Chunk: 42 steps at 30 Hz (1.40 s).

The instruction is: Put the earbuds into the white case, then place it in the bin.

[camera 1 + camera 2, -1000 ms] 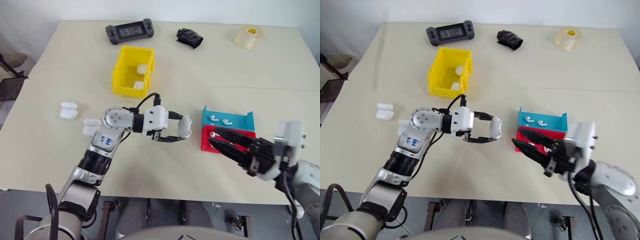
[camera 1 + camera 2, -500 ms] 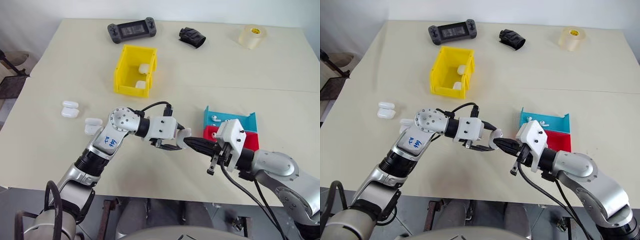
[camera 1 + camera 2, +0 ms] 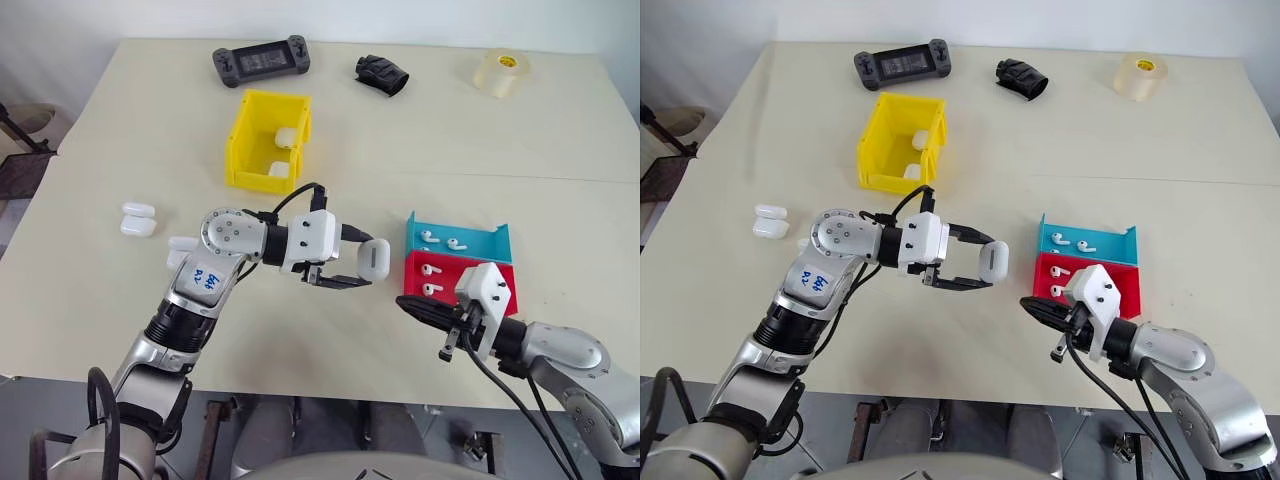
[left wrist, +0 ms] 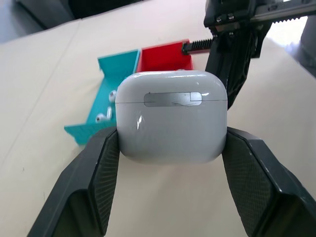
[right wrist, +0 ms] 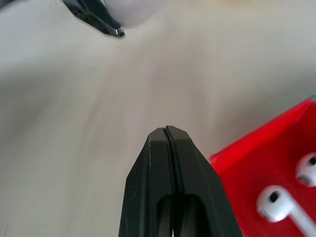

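Left gripper (image 3: pixel 352 263) clamps the white case (image 3: pixel 374 257) by its sides, lid closed, above the bench (image 3: pixel 140 130). Right gripper (image 3: pixel 407 302) pressed fully closed, empty, just beside the red tray (image 3: pixel 500 275). Earbuds (image 3: pixel 427 270) lie in the red tray; more in the blue tray (image 3: pixel 490 243). Yellow bin (image 3: pixel 243 135) holds two cases. No legible brand text; blue handwriting on left forearm unreadable.

case (image 4: pixel 172 116): glossy white | bin (image 3: pixel 243 140): bright yellow | trays: red (image 3: pixel 493 278), blue (image 3: pixel 478 241) | earbuds (image 3: pixel 430 237): white | fingers (image 4: pixel 256 175): black
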Each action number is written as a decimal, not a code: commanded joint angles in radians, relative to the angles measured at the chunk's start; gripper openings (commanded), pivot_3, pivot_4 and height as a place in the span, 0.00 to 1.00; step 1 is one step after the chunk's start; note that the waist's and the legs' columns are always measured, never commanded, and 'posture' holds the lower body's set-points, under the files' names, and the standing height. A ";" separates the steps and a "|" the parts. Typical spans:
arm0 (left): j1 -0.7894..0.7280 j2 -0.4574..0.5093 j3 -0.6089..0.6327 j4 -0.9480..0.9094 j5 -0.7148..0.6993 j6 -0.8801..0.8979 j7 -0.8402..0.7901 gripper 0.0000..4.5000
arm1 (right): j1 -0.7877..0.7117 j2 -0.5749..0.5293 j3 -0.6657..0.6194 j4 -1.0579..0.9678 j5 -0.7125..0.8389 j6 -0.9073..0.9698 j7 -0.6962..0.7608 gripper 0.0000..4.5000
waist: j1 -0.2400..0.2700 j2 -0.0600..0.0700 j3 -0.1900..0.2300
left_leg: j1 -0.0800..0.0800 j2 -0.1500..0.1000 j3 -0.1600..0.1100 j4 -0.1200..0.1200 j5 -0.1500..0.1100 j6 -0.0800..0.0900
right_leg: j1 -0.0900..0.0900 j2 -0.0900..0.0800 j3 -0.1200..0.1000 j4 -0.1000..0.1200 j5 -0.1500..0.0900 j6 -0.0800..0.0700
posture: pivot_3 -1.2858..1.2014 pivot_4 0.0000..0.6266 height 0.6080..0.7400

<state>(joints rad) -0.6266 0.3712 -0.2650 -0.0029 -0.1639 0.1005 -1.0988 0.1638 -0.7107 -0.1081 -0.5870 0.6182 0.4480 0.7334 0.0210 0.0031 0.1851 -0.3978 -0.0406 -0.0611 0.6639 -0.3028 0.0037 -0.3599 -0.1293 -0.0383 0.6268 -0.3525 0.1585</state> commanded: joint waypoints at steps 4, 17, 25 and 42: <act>0.046 -0.015 0.224 -0.030 -0.037 0.161 0.306 0.61 | 0.115 0.115 -0.202 -0.041 0.081 -0.218 0.094 0.04 | 0.003 0.000 0.000 | 0.000 0.000 0.000 0.001 0.000 0.000 | 0.001 -0.001 0.000 0.000 0.000 0.000 | 0.52 0.24 1.00; -0.128 -0.080 0.371 0.233 0.030 0.240 0.730 0.61 | 0.192 0.141 -0.319 -0.034 0.029 -0.312 0.067 0.98 | 0.006 0.000 0.000 | 0.001 -0.002 0.000 0.001 0.000 -0.001 | 0.001 -0.001 0.001 0.001 0.000 0.001 | 0.52 0.24 1.00; -0.288 -0.075 0.339 0.579 0.119 0.156 0.830 0.61 | 0.166 0.139 -0.296 -0.085 0.021 -0.295 0.019 0.99 | 0.004 -0.001 0.000 | 0.001 -0.006 0.001 0.001 0.000 -0.001 | 0.000 -0.001 0.001 0.002 0.000 0.001 | 0.52 0.24 1.00; -0.060 -0.018 0.335 0.104 0.024 0.206 0.640 0.99 | 0.150 0.138 -0.251 -0.098 0.036 -0.266 -0.013 1.00 | 0.000 -0.001 0.000 | 0.001 -0.001 0.001 0.000 0.001 -0.001 | 0.000 -0.002 0.001 0.003 0.000 0.001 | 0.52 0.24 1.00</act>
<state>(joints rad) -0.6914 0.3342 0.0505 0.1983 -0.1146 0.2842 -0.4480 0.3195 -0.5675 -0.3518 -0.6656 0.6320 0.1872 0.7106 0.0211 0.0025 0.1851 -0.3962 -0.0411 -0.0602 0.6639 -0.3020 0.0022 -0.3602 -0.1306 -0.0373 0.6294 -0.3522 0.1591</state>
